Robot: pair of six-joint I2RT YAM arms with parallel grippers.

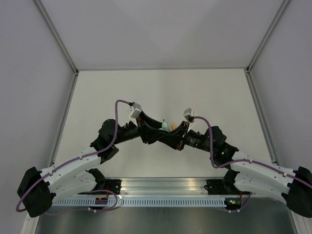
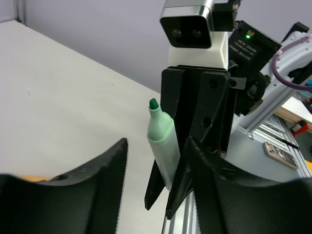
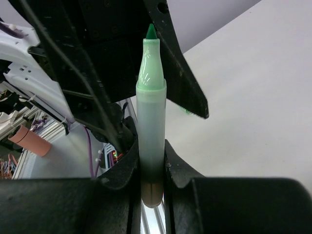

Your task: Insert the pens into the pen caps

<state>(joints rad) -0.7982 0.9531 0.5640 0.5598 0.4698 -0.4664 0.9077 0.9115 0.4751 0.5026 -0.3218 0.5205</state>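
Note:
My right gripper (image 3: 152, 170) is shut on the translucent pale green pen (image 3: 151, 112), gripping its lower barrel with the green tip pointing away from the wrist. It holds the pen above the table (image 1: 161, 92), in the middle of the top view (image 1: 165, 126). My left gripper (image 2: 156, 195) is about half open and nothing between the pads. It faces the pen (image 2: 163, 146) and the right gripper (image 2: 160, 209) from close by. A small bright green bit (image 3: 187, 111) peeks out under a left finger (image 3: 185, 83). The other pens and caps are mostly hidden.
The two arms meet nose to nose over the near middle of the table. A thin orange sliver (image 2: 34, 177) shows behind my left finger. Grey walls (image 1: 161, 29) close the table in on three sides. The aluminium base rail (image 1: 165, 187) runs along the near edge.

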